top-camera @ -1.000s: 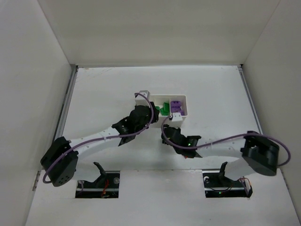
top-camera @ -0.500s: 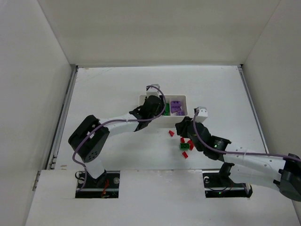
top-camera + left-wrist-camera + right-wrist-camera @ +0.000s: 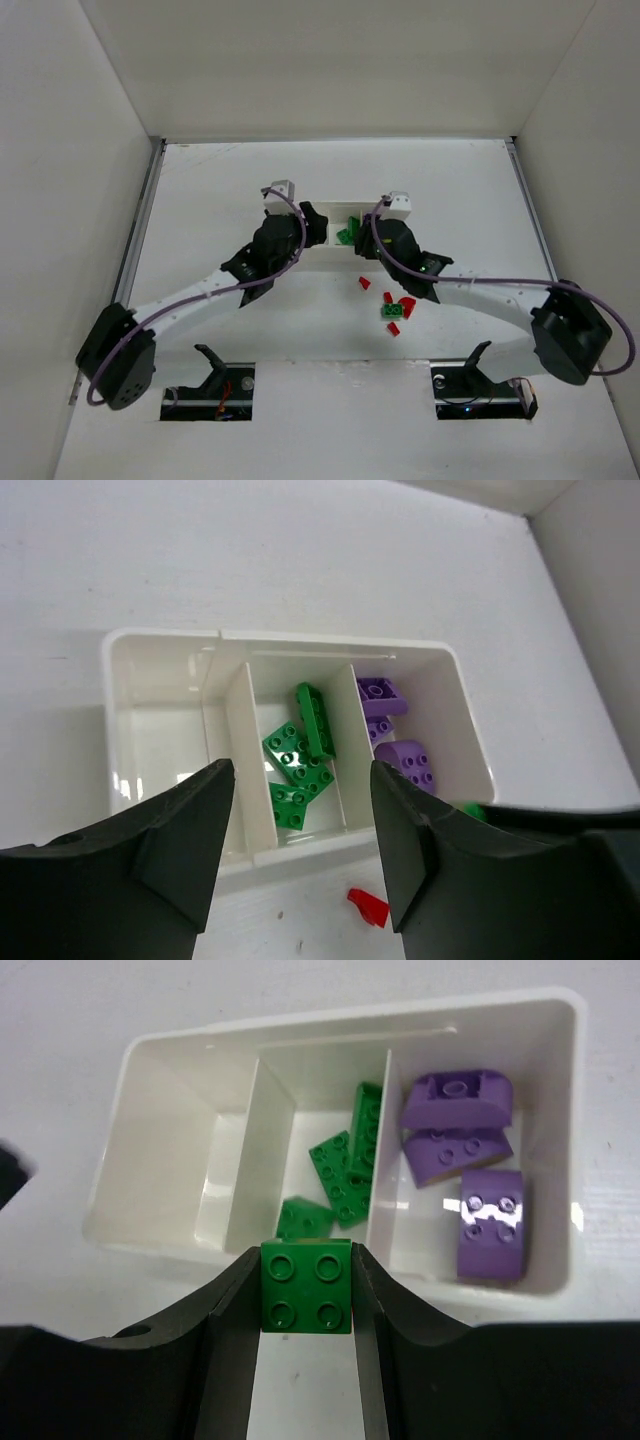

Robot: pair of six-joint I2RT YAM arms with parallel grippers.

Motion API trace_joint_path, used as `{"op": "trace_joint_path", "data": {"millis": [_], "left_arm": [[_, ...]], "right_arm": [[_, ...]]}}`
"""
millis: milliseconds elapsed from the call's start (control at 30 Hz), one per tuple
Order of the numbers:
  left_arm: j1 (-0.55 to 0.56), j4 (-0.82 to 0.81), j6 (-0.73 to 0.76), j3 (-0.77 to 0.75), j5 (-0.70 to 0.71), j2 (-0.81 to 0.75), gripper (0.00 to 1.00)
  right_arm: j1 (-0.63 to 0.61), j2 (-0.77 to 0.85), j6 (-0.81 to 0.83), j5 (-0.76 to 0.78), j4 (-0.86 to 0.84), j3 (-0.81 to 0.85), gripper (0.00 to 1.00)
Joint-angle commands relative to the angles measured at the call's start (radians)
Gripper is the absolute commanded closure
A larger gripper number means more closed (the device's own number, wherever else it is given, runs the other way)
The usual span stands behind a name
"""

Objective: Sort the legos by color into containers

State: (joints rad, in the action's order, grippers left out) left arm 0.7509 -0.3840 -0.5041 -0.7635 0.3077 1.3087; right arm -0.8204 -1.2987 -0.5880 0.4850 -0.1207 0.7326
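Note:
The white three-compartment tray (image 3: pixel 335 240) sits mid-table. In the right wrist view the tray (image 3: pixel 330 1022) has an empty left compartment, green bricks (image 3: pixel 345 1165) in the middle and three purple bricks (image 3: pixel 470 1140) on the right. My right gripper (image 3: pixel 306 1278) is shut on a green 2x2 brick (image 3: pixel 306 1287), held just in front of the tray's near wall; from above the gripper (image 3: pixel 370 240) is at the tray's right part. My left gripper (image 3: pixel 300 860) is open and empty, above the tray's near wall (image 3: pixel 300 852); from above it (image 3: pixel 312 222) is at the tray's left end.
Several loose red bricks (image 3: pixel 403 305) and one green brick (image 3: pixel 391 312) lie on the table in front of the tray, under the right arm. One red brick (image 3: pixel 368 908) lies just before the tray. White walls enclose the table.
The right gripper has moved from the loose bricks up to the tray, with a green brick in it. The left gripper has shifted left along the tray.

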Motion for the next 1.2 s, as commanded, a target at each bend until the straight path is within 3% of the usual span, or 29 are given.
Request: {"op": "trace_joint_path", "data": {"millis": [0,133,300,433,533,700,800,867,967,1067,1167], "left_arm": [[0.000,-0.027,-0.036,0.116,0.024,-0.147,0.47],[0.014,0.016,-0.106,0.255,0.028,-0.317,0.49],[0.054,0.068,-0.159,0.368,0.041,-0.439,0.49],[0.095,0.060,-0.159,0.395,0.041,-0.434,0.49],[0.133,0.033,-0.149,0.392,0.041,-0.395,0.49],[0.178,-0.058,-0.129,0.389,0.038,-0.298,0.48],[0.189,-0.117,-0.117,0.375,0.031,-0.229,0.48],[0.198,-0.148,-0.106,0.365,0.025,-0.195,0.48],[0.212,-0.193,-0.094,0.359,0.025,-0.155,0.48],[0.225,-0.222,-0.086,0.355,0.025,-0.131,0.48],[0.230,-0.227,-0.077,0.357,0.025,-0.135,0.48]], "right_arm": [[0.016,-0.106,0.085,-0.043,-0.099,0.126,0.65],[0.037,-0.232,0.119,-0.046,-0.096,0.226,0.62],[0.037,-0.292,0.137,-0.039,-0.080,0.307,0.34],[0.034,-0.202,0.125,0.003,-0.050,0.255,0.24],[-0.012,-0.053,0.071,0.079,0.036,0.131,0.32],[-0.117,0.221,-0.201,0.152,0.391,-0.076,0.65],[-0.168,0.318,-0.404,0.138,0.640,-0.128,0.66],[-0.203,0.332,-0.472,0.119,0.734,-0.137,0.53],[-0.220,0.317,-0.516,0.110,0.797,-0.142,0.23],[-0.220,0.280,-0.512,0.081,0.784,-0.145,0.16],[-0.219,0.247,-0.487,0.057,0.732,-0.154,0.17]]}}
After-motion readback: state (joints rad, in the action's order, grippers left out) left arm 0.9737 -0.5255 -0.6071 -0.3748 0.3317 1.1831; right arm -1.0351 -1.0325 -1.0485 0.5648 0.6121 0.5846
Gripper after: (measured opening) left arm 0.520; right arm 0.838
